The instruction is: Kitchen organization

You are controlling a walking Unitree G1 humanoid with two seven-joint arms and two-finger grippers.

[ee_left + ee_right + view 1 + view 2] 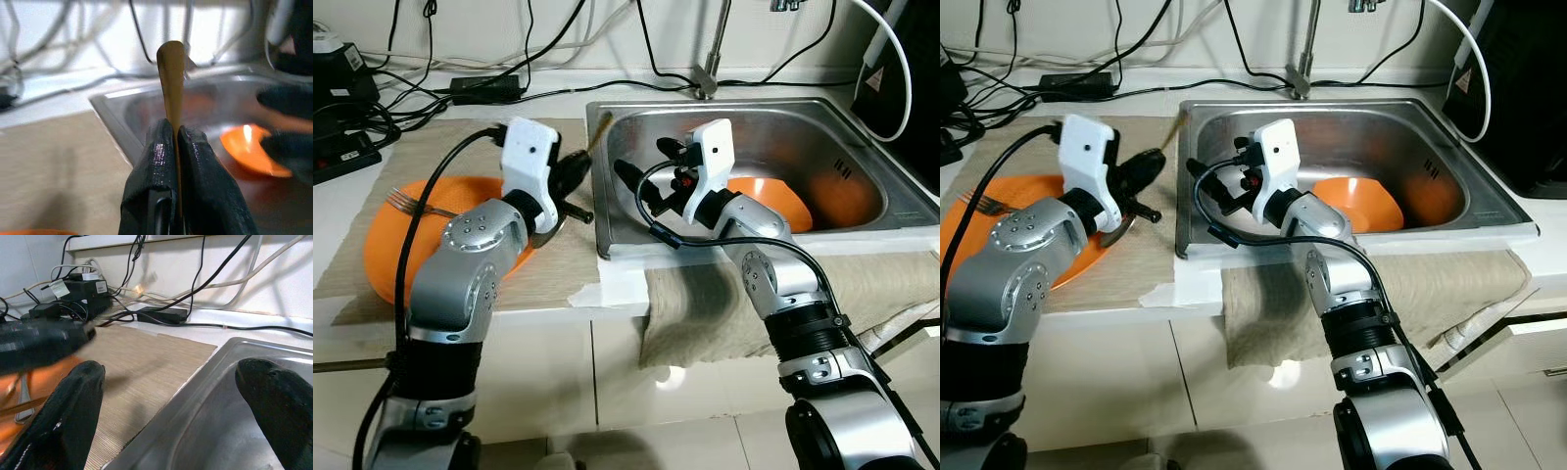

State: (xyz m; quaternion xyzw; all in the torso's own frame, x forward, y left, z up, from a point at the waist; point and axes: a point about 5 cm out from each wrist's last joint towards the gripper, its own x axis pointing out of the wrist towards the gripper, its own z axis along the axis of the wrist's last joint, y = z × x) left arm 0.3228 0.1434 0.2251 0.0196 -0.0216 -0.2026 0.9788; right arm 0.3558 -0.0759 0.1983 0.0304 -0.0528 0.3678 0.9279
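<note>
My left gripper [578,166] hovers over the beige mat [440,147] at the sink's left rim, shut on a thin yellow-brown utensil handle [171,73] that points toward the sink; its working end is hidden. My right gripper [646,162] is open above the left part of the steel sink [607,235], fingers spread wide with nothing between them. An orange bowl [773,201] lies in the sink behind the right wrist. An orange plate [382,245] with a metal fork [411,204] on it sits on the mat, left of the left arm.
A faucet [708,78] rises behind the sink. Power strips and black cables [480,86] crowd the back counter. A grey towel [705,294] hangs over the counter's front edge. A black appliance [1518,98] stands right of the sink.
</note>
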